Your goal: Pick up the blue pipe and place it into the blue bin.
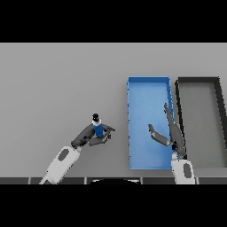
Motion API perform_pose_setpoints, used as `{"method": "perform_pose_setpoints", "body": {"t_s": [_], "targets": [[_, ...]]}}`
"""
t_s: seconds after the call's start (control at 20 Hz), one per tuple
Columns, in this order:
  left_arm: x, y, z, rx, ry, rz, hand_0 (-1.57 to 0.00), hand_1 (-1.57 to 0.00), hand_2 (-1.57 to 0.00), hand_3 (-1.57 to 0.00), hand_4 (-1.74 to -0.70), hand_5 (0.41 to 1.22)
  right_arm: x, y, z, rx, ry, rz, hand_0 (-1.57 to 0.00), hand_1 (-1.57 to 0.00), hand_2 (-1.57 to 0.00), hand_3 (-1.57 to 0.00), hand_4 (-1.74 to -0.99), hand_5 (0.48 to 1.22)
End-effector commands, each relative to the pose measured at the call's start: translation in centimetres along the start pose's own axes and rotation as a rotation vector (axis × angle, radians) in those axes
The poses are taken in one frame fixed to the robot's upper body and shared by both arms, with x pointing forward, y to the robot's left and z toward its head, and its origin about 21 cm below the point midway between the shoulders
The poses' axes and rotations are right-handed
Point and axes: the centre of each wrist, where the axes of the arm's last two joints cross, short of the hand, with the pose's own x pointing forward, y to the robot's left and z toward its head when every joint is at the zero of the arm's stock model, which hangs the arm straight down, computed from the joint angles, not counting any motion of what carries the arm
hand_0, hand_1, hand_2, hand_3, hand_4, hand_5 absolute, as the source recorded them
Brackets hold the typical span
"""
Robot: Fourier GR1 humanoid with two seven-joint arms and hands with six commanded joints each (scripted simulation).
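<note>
Grey bench (57, 84) fills the view, flat and plain. At left of centre the blue pipe (98, 129) is seen, short, standing roughly upright with its long axis pointing away from the robot in this view, a dark cap at its far end. It is held in the left hand (91, 135): the fingers (107, 128) and thumb are curled round its lower part from both sides, so the grasp looks made; whether the pipe is lifted clear of the bench or resting on it cannot be told from this angle. The blue bin (149, 80) lies to the robot's right of the pipe, a long open tray whose long axis runs away from the robot, its near-left wall just beside the holding hand, with a narrow strip of bench between. The coming move is judged to be a sideways carry to the right over that wall, then a release inside. The left hand is nearer the pipe by far. The right hand (170, 133) is seen over the bin's right part, fingers straight and spread, holding nothing; it could obstruct a drop there, so the bin's left half looks safer. A dark grey bin (197, 80) stands just beside the blue one, further right.
</note>
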Motion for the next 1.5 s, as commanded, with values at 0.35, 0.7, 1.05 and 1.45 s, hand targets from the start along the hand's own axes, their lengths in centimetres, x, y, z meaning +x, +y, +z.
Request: {"method": "perform_pose_setpoints", "body": {"t_s": [0.35,0.7,1.05,1.45], "targets": [[0.7,-2.1,-0.4,0.010,-0.112,-0.037,-1.44,-1.46,-1.48,-1.47,-1.48,1.179,0.0,-0.1,-0.8,-0.006,0.014,-0.020,0.00,0.00,0.00,0.00,-1.217,0.631],[5.8,-1.7,-1.7,-0.010,-0.266,-0.035,-1.54,-1.55,-1.55,-1.55,-1.47,1.212,-0.2,-0.3,-0.5,-0.003,0.031,0.015,0.00,0.00,0.00,0.00,-1.204,0.640],[9.1,-2.5,-2.2,-0.086,-0.284,-0.071,-1.57,-1.57,-1.57,-1.57,-1.47,1.219,-0.5,-0.4,-0.7,-0.011,0.019,0.028,0.00,0.00,0.00,0.00,-1.155,0.642],[8.7,-2.7,-2.4,-0.093,-0.278,-0.074,-1.57,-1.57,-1.57,-1.57,-1.47,1.220,0.0,1.5,4.0,-0.161,0.050,0.046,0.00,0.00,0.00,0.00,-1.191,0.642]]}}
